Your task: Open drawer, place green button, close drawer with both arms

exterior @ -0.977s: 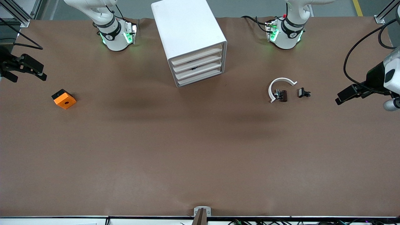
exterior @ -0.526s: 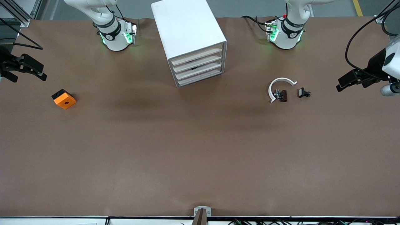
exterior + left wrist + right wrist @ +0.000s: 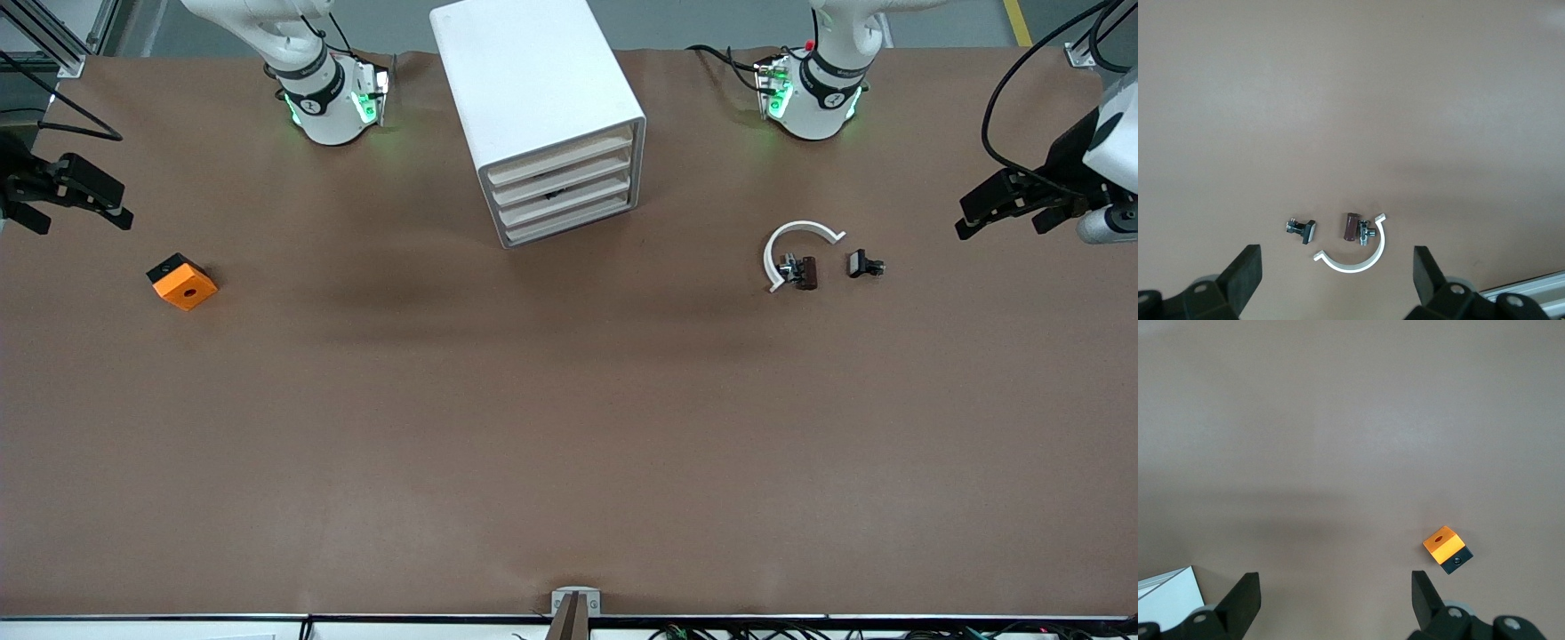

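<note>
Mistaking the brown part [image 3: 805, 272] for the button [image 3: 864, 264] is the risk (both grippers [image 3: 1009, 207] [image 3: 76, 191] spread, empty; drawer [image 3: 564, 200] shut).

Getting bright, even light from above. Casting soft, wide, dark patches on the brown tabletop [image 3: 569, 427] near the white cabinet [image 3: 533, 107]. Glowing green at both arm bases. Staying sharp in the middle, going a little dim at the wrist views' corners.
</note>
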You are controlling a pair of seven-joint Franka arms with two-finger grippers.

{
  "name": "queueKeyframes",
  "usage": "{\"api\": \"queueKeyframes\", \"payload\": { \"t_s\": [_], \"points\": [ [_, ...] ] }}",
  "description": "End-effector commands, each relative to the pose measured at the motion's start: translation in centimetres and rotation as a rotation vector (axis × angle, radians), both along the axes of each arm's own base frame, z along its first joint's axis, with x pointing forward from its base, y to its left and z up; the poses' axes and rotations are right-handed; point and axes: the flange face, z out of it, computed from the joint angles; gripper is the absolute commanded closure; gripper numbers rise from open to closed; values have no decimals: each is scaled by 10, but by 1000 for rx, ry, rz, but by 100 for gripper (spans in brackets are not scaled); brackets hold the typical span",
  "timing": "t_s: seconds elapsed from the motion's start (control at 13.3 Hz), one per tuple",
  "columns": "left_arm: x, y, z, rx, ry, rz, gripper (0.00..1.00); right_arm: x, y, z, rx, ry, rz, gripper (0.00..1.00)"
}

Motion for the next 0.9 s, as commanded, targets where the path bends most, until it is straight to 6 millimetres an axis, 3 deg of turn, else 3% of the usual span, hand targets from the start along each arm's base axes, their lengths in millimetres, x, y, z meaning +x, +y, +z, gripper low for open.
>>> {"api": "queueKeyframes", "payload": {
  "t_s": [0.0, 0.3, 0.53, 0.83],
  "points": [
    [-7, -4, 1, 74, 13, -96, 0, 1, 2, 7, -16, -7, 13, 0],
    [-9, 5, 2, 71, 36, -108, 0, 1, 1, 7, -17, -9, 11, 0],
    [-6, 19, 15, 61, 31, -79, 0, 1, 1, 7, -18, -9, 11, 0],
    [-6, 20, 15, 61, 31, -81, 0, 1, 1, 9, -18, -13, 11, 0]
  ]
}}
